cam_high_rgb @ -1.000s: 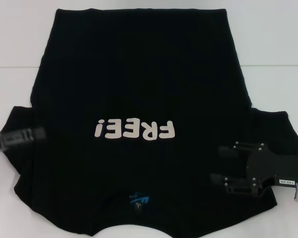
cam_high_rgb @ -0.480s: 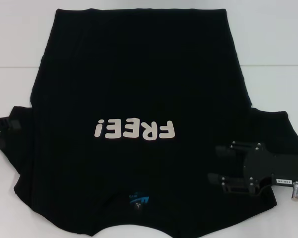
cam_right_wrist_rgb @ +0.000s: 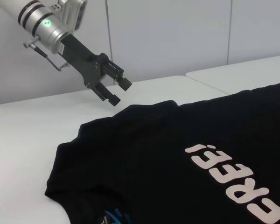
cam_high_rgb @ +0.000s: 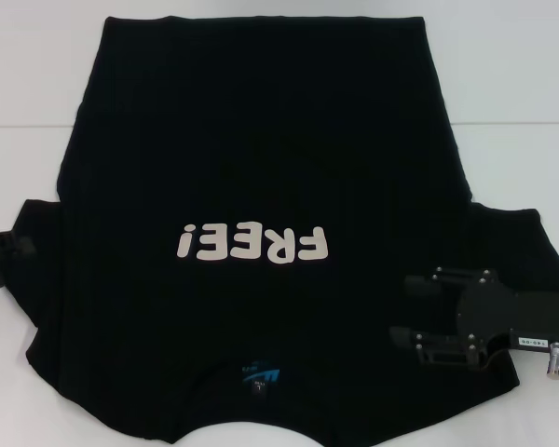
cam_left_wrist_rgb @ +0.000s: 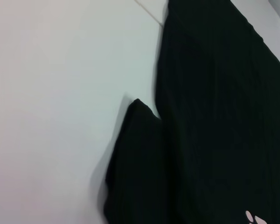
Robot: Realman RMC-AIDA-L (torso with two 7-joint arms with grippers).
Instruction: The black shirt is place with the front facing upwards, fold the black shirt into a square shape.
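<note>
Black shirt (cam_high_rgb: 261,186) lay flat, unfolded; I had left gripper (cam_right_wrist_rgb: 113,89) by left sleeve (cam_high_rgb: 39,244), right gripper (cam_high_rgb: 412,307) over shirt's body, inward of right sleeve (cam_high_rgb: 512,247), fingers apart on both; next I judged: pinch sleeves, fold inward

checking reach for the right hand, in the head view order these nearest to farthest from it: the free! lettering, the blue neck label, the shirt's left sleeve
From the right hand, over the black shirt:
1. FREE! lettering, mid-chest.
2. Blue neck label, at the collar; nearly as close.
3. Left sleeve, far side, by the left hand.
</note>
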